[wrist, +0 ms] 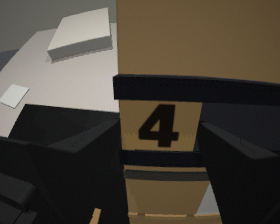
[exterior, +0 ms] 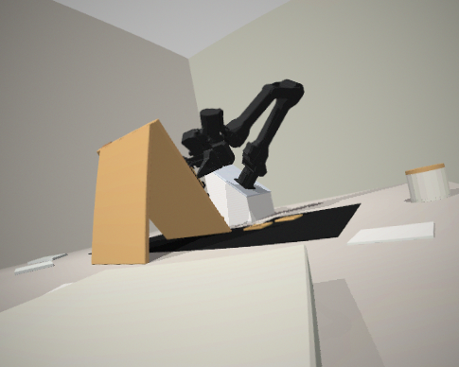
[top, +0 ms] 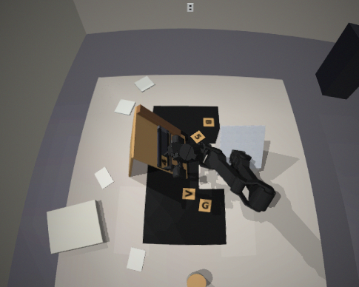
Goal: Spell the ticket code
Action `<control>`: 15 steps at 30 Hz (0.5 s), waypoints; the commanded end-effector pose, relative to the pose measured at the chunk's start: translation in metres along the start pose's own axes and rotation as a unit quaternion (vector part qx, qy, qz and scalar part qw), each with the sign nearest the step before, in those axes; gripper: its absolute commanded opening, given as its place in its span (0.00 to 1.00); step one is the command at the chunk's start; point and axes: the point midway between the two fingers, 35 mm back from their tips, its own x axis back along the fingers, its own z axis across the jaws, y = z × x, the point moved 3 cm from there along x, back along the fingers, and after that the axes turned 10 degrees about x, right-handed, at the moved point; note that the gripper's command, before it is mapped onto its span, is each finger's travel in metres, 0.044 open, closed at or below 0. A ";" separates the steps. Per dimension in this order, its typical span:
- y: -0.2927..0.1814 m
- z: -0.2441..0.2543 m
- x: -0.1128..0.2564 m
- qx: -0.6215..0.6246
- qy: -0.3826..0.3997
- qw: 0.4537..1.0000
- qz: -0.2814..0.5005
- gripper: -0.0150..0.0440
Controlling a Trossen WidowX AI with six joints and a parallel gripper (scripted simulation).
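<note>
The letter board (top: 145,140) (exterior: 122,203) (wrist: 201,40) stands tilted with its dark rail (top: 159,140) (wrist: 241,94) across it. My gripper (top: 168,155) (wrist: 158,125) is shut on the 4 tile (top: 164,161) (wrist: 159,142), which reads upright between the rail's two bars, at its left end in the wrist view. No other tile shows in the visible dark channel to its right. On the black mat (top: 166,225) (exterior: 316,224) lie the B tile (top: 209,122), the 5 tile (top: 198,136), a tile like a V (top: 189,193) and the G tile (top: 205,205). The ticket's code is hidden.
A large pale box (top: 76,226) (exterior: 174,303) (wrist: 81,30) lies beyond the board's lower left in the top view. White cards (top: 104,177) (top: 136,259) (top: 125,106) lie around. A round container (top: 196,280) (exterior: 427,184) stands near the counter's lower edge.
</note>
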 end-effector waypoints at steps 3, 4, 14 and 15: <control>0.000 -0.003 0.000 0.002 0.001 1.000 0.000 0.25; 0.000 -0.003 0.000 0.002 0.001 1.000 0.000 0.25; -0.001 -0.008 0.000 0.002 0.001 1.000 0.000 0.25; -0.001 -0.008 0.000 0.002 0.001 1.000 0.000 0.25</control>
